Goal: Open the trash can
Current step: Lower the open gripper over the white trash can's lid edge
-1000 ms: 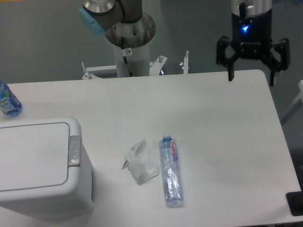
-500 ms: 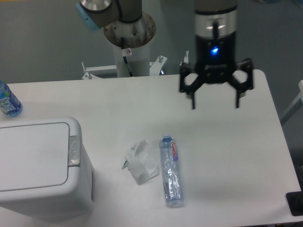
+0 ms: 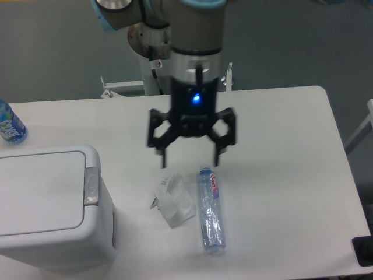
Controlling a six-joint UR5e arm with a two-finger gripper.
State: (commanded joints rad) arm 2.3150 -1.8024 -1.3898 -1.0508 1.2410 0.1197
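I have the gripper point(image 3: 190, 157) hanging above the middle of the table point(image 3: 280, 146), its jaws spread wide and holding nothing. Both fingertips point down, high above the crumpled clear wrapper point(image 3: 173, 200) and the cap end of the empty plastic bottle point(image 3: 210, 211) lying on its side.

The trash can point(image 3: 49, 207) stands at the near left corner of the table, well apart from the gripper. Its flat lid is down. The small grey push-button point(image 3: 91, 186) sits on the right rim of the lid, facing the gripper's side.

Risks, as I judge them:
- A low travel path to the left could drag the wrapper or roll the bottle, since both lie under the fingertips. I would hold height until clear of them.
- The button is a small target. A fingertip landing on the lid panel or the rim beside it would press without releasing the catch.
- Open jaws may straddle the button, so neither finger bears on it.
- Excess downward force could shift or tip the light plastic can.

Readable markings: the bottle's label shows red lettering, too small for me to read. A second, blue-labelled bottle point(image 3: 10, 125) stands at the far left edge; its print is also illegible.
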